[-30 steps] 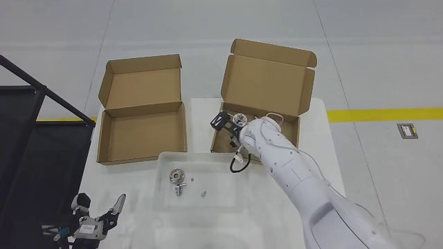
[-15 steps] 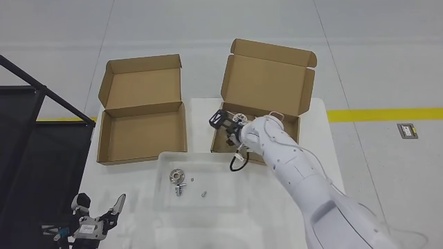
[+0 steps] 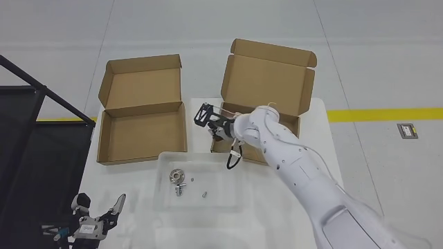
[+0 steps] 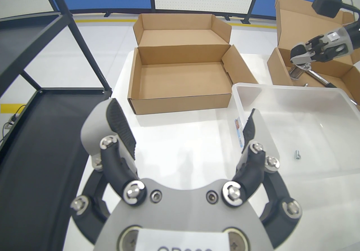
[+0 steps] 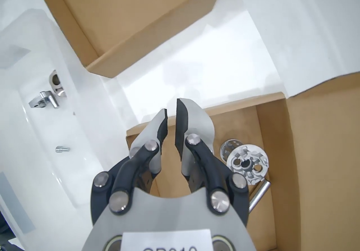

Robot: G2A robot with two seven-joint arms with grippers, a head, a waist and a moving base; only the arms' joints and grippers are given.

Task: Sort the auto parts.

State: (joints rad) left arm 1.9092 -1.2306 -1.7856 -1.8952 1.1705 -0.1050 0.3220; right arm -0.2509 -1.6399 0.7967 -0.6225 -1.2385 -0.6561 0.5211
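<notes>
Right gripper (image 5: 171,108), nearly closed and empty, hangs just beyond the tray (image 3: 225,207) as I sort: disc (image 5: 247,164) and pin (image 5: 260,193) already in the box (image 5: 284,207) behind it, bracket (image 5: 46,100) and bolt (image 5: 62,149) waiting inside.

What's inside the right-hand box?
In the box: a slotted disc, a ring beside it and a pin. The right gripper hides part of the floor.
</notes>
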